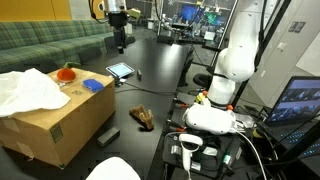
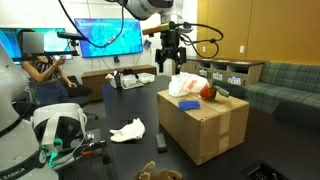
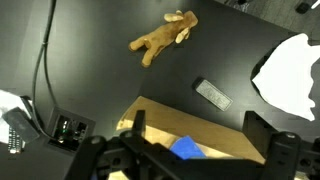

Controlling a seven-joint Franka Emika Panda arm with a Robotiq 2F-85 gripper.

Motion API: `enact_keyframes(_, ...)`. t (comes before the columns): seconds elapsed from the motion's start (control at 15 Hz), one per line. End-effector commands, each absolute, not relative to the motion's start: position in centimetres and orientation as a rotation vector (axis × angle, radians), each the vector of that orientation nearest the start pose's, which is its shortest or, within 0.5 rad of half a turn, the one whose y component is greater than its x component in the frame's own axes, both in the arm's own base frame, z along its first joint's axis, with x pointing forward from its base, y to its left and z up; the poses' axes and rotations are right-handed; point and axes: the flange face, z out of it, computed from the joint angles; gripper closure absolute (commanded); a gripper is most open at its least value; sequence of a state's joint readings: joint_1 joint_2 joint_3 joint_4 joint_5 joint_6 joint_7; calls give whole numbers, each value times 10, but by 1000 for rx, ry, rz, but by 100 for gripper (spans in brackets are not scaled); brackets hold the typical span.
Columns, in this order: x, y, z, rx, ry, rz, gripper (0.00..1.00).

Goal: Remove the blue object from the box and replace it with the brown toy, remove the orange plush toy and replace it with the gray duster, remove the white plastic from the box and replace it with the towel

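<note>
Your gripper [image 2: 168, 68] hangs above the edge of the large brown cardboard box [image 2: 205, 130], fingers spread wide apart, holding nothing. The small flat bright-blue object [image 3: 187, 150] lies at the box's top, near the rounded orange plush toy [image 1: 67, 72] and the crumpled white plastic [image 1: 30, 92]. On the black table [image 3: 100, 80] lie the tan-brown soft toy [image 3: 163, 38], the gray oblong duster [image 3: 212, 95] and the white towel [image 3: 290, 75].

1 cardboard box [image 1: 50, 132], 1 small blue object [image 1: 93, 85], 1 orange plush toy [image 1: 67, 72], 1 sheet of white plastic [image 1: 28, 92], 1 brown toy [image 3: 163, 40], 1 gray duster [image 3: 212, 95], 1 white towel [image 3: 290, 75], 1 lit tablet [image 1: 120, 70], 1 black desk [image 3: 90, 70], 1 green sofa [image 1: 50, 40]
</note>
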State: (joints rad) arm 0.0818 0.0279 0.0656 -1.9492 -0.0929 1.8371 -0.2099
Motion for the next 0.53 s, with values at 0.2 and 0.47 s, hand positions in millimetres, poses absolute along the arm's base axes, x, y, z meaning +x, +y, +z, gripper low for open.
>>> enact_keyframes(0.2, 600, 117, 402, -3027, -407, 211, 0)
enact_keyframes(0.47, 635, 132, 367, -3009, -198, 219, 0)
